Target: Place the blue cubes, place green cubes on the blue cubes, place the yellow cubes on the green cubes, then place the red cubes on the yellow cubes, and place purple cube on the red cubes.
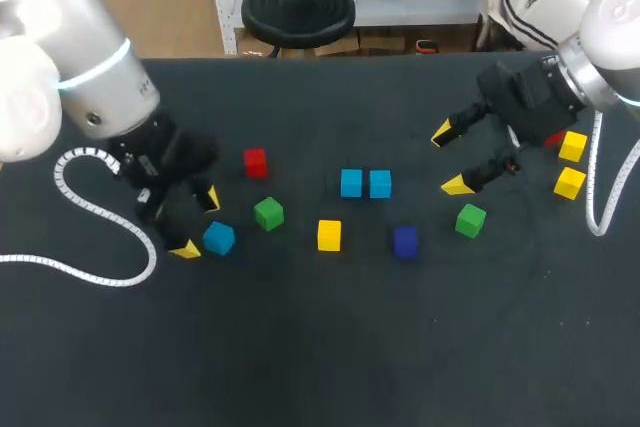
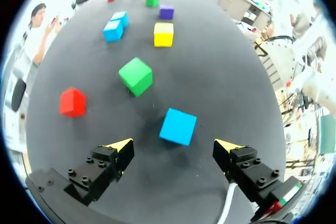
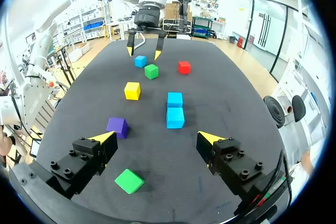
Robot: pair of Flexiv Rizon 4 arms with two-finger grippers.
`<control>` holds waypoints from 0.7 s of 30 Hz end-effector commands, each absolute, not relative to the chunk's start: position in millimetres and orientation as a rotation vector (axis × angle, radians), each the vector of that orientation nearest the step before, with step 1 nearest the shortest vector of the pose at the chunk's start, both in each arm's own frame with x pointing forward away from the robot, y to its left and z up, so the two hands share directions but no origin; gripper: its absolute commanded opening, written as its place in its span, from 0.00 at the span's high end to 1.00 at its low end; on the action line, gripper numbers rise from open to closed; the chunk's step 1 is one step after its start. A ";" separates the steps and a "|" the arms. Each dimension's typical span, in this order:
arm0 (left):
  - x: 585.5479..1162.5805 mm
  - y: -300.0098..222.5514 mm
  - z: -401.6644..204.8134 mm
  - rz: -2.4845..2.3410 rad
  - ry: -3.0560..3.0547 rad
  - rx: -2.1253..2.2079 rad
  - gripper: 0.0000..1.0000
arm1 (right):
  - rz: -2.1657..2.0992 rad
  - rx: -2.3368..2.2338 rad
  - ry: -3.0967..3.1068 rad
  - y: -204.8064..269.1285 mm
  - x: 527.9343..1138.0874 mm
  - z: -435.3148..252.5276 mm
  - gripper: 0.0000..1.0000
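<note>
- Black tabletop, scattered with single coloured cubes; nothing stacked yet.
- Left gripper: fingers spread wide, holding nothing, low over its own side of the table.
- Lone blue cube: flat on the table just ahead of the left gripper, in line with the gap between its fingers, untouched.
- Paired blue cubes: side by side, a narrow gap between them, near the table's middle; well apart from the lone one.
- Right gripper: likewise wide and empty, with a green cube close beneath.
- Step in hand, as judged: the first, laying the blue base, with the lone blue cube yet to be gathered.
- Next move calls for advancing and lowering until the fingers flank two opposite faces, then closing.
- Orientation: equal-sided, so no long axis; sits slightly askew to the finger line, likely needing a small wrist turn to meet faces, not corners.
</note>
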State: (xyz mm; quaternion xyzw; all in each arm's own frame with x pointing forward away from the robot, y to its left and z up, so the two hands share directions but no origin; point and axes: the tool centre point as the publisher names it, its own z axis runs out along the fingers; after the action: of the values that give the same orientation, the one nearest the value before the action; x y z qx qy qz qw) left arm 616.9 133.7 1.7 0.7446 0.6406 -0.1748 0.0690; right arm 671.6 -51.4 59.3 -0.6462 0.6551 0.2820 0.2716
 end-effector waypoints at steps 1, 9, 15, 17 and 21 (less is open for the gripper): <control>622.5 128.7 5.1 -0.598 1.875 2.237 0.00 | 0.761 -1.740 1.762 -51.6 671.8 59.0 0.00; 623.9 123.1 7.9 -0.646 1.825 2.269 0.00 | 0.761 -1.740 1.762 -51.6 671.8 59.0 0.00; 622.7 121.4 2.9 -0.662 1.837 2.270 0.00 | 0.761 -1.740 1.762 -51.6 671.8 59.0 0.00; 623.1 119.4 2.2 -0.651 1.838 2.284 0.00 | 0.761 -1.740 1.762 -51.6 671.8 59.0 0.00; 623.7 116.5 -2.2 -0.635 1.846 2.301 0.16 | 0.761 -1.740 1.762 -51.6 671.8 59.0 0.00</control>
State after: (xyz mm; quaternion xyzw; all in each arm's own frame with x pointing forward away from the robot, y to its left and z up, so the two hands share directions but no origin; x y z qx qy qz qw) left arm 619.8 121.2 0.2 0.7602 0.6102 -0.2118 0.0700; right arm 671.7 -51.4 59.3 -0.6462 0.6551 0.2820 0.2716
